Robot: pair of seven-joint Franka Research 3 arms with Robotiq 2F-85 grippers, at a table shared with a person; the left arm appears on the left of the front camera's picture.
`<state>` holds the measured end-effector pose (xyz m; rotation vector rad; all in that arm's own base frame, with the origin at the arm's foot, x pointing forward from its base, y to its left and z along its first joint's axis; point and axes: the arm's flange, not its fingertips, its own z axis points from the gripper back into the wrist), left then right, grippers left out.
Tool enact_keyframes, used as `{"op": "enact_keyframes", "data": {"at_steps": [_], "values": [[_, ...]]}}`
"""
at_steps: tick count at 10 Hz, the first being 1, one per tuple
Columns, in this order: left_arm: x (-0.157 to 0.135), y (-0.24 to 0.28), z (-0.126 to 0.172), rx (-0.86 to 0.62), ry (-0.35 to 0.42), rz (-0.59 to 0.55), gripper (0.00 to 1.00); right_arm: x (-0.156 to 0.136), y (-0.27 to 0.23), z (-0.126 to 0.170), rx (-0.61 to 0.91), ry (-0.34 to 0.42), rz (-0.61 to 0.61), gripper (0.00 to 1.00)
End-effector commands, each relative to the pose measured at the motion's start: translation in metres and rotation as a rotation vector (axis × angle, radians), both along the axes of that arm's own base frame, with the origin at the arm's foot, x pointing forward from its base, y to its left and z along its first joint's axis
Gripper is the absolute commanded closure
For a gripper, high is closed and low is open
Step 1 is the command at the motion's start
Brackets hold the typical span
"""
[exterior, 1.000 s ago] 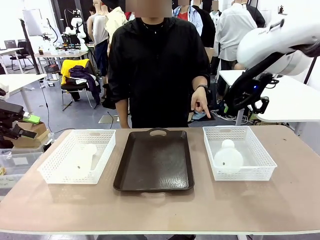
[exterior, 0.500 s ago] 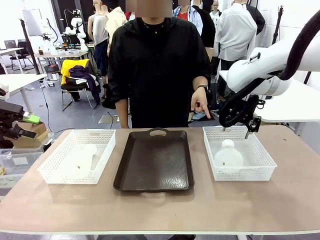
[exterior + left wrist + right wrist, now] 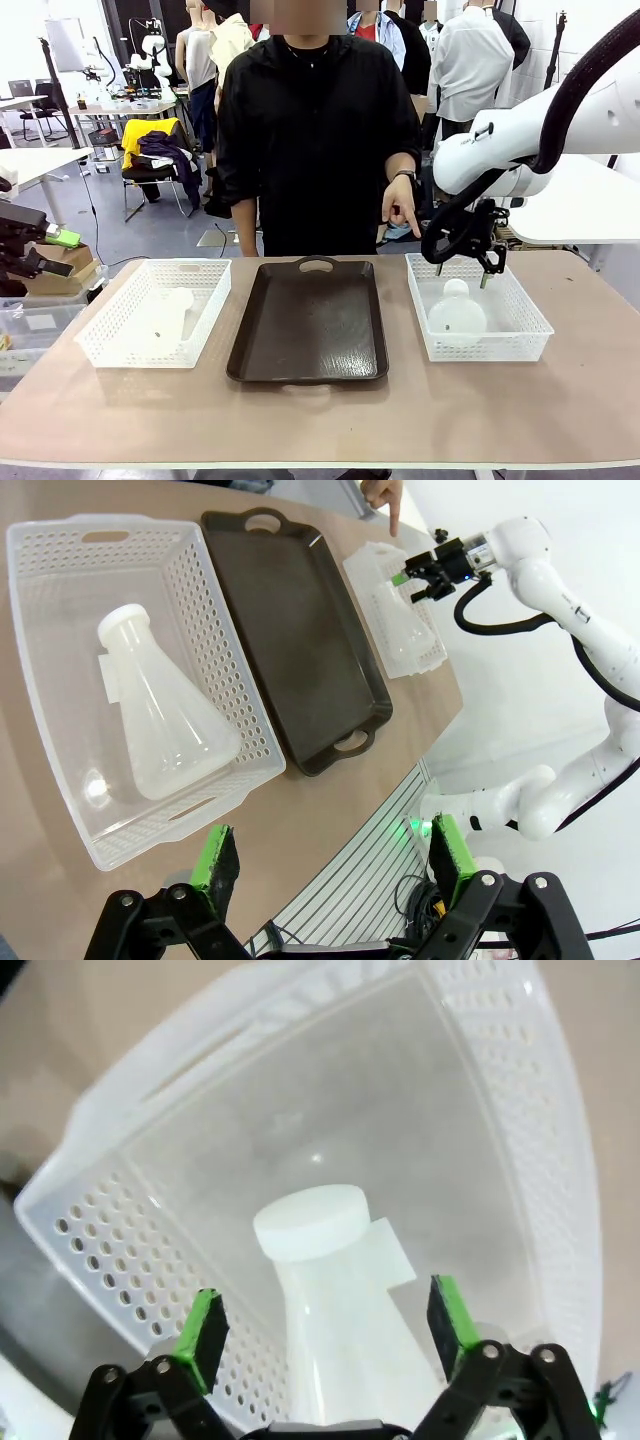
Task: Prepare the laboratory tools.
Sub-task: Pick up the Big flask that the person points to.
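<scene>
A: Why does the right gripper (image 3: 461, 277) hang over the right basket (image 3: 530, 322)?

B: It seems lined up for a pick. Its jaws are spread wide above the neck of the flask (image 3: 457, 312) in that basket. In the wrist view, 1 green pad (image 3: 205, 1325) sits on each side of the cap, and neither touches it. It holds nothing.

A: And the left gripper (image 3: 332, 858)?

B: It is also spread apart and empty. It is held high, well clear of the table (image 3: 320, 420), and looks down on the left basket (image 3: 60, 535).

A: Where are the 2 flasks?

B: There is 1 in each white mesh basket, either side of the dark tray (image 3: 310, 320). The tray is bare, so it is probably where they are meant to go. The left flask (image 3: 155, 720) lies on its side with its neck toward the basket's far end. The right one appears to lie the same way.

A: What do they look like?

B: They are frosted, translucent white plastic, with a wide conical body narrowing to a short neck and a flat white top. A pale rectangular patch sits on the shoulder. The smooth, sloping wall could slip, so the neck looks like the safer place to grip.

A: And the person?

B: The person stands at the far side, with 1 hand (image 3: 402, 205) pointing down toward the right basket.
</scene>
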<state>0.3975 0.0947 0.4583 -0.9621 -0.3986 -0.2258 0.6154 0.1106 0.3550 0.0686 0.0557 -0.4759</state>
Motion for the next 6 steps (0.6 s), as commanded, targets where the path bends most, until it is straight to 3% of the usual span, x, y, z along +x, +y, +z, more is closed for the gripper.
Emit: {"op": "enact_keyframes", "data": {"at_steps": [1, 4, 6], "values": [[-0.002, 0.002, 0.0, 0.011, -0.002, -0.011, 0.0, -0.007, 0.002, 0.0, -0.071, -0.006, 0.028, 0.0], [-0.002, 0.002, 0.0, 0.011, -0.002, -0.011, 0.0, -0.011, 0.003, -0.01, -0.121, -0.061, 0.071, 0.0], [-0.002, 0.002, 0.0, 0.011, -0.002, -0.011, 0.0, -0.013, 0.006, -0.02, -0.073, -0.07, 0.113, 0.0]]}}
